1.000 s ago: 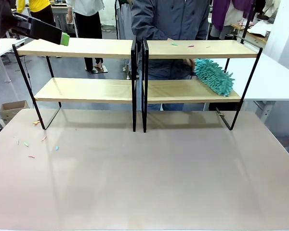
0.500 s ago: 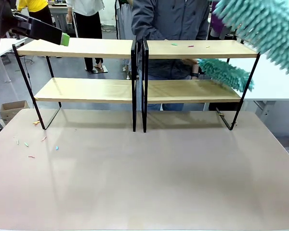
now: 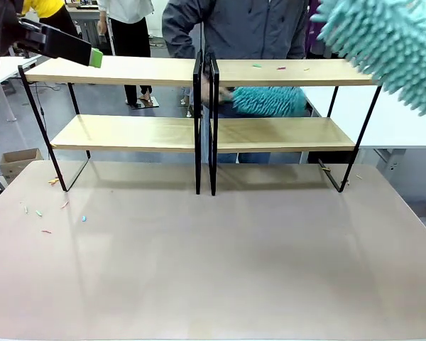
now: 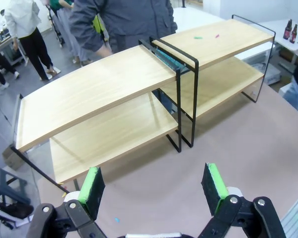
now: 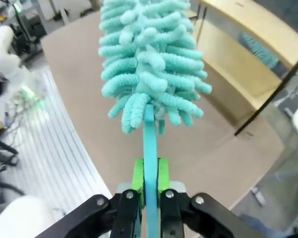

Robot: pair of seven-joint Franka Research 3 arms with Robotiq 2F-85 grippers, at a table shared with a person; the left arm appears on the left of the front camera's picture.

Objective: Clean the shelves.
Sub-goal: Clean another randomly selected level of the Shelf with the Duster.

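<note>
Teal duster (image 5: 151, 64) is clamped by its handle in your right gripper (image 5: 150, 186); left gripper (image 4: 154, 184) is released, shelves (image 4: 139, 94) at 12 o'clock.

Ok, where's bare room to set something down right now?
The tabletop in front of the shelves is bare apart from small scraps near its left edge. Both left boards look bare. The right lower tier is bare too: the person's duster is behind it.

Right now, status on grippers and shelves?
Left gripper open, empty, facing the shelves. Right gripper shut on duster. Scraps on top right board. Person's duster behind lower right board.
</note>
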